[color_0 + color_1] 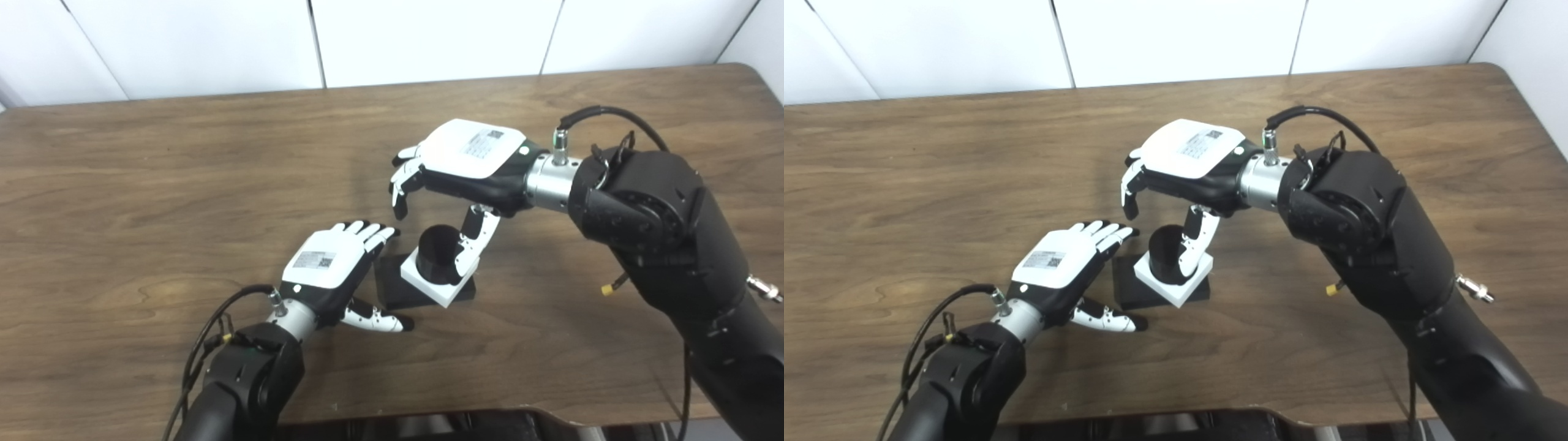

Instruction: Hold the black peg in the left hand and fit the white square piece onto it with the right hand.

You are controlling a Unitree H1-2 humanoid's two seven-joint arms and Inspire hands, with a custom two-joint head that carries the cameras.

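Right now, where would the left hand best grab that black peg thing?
Probably its flat black base, from the left: the white square piece already sits around the upright peg, covering the bottom of it. The open left hand waits on that side.

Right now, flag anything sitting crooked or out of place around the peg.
The white square piece is on the black peg but turned askew to the black base. Neither hand holds anything; the right hand hovers open above, the left hand open beside the base.
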